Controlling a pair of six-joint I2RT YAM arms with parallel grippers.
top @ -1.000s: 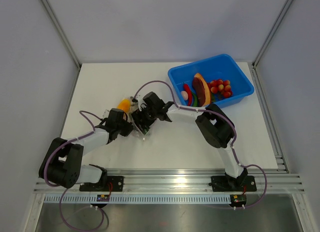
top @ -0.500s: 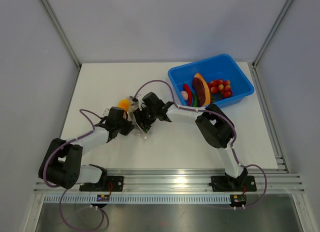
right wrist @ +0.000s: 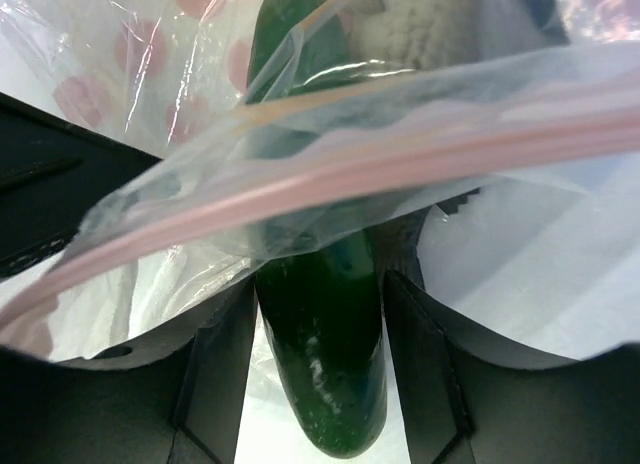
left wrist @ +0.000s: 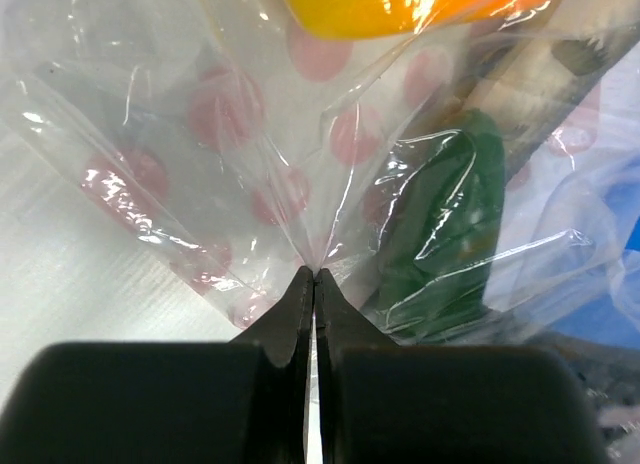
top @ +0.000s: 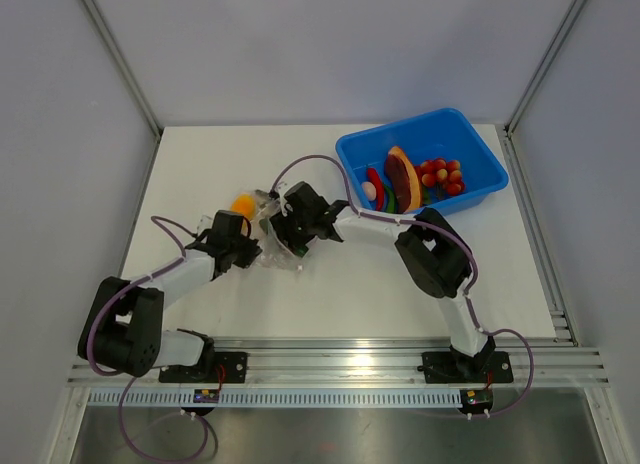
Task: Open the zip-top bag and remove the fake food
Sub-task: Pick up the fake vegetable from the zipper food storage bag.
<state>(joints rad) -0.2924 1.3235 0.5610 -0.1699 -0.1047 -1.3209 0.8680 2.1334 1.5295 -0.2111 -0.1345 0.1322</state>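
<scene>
1. White bench (top: 330, 294) carries everything; both arm bases sit at its near edge.
2. Blue bin (top: 445, 136) at the far right. In it: orange-brown wedge (top: 403, 177), red tomatoes (top: 441, 176), white egg (top: 369, 190), plus red and green curved pieces I can't name for sure.
3. Zip-top bag (top: 268, 224) lies left of centre on the bench, well apart from the bin, between the two claws. Clear film with pink dots (left wrist: 250, 134); the pinkish zip strip runs across the right wrist view (right wrist: 330, 154).
4. Left claw (left wrist: 315, 279): fingers pressed together, pinching a fold of the bag film at the tips.
5. Right claw (right wrist: 320, 314): fingers partly apart, clamped on the green cucumber (right wrist: 320, 384), one finger against each side. Can't tell whether film sits between fingers and cucumber.
6. Fake food at the bag: the cucumber, seen through the film from the left wrist (left wrist: 440, 234), and a yellow-orange fruit (top: 243, 205) at the bag's far-left end (left wrist: 420, 4).
</scene>
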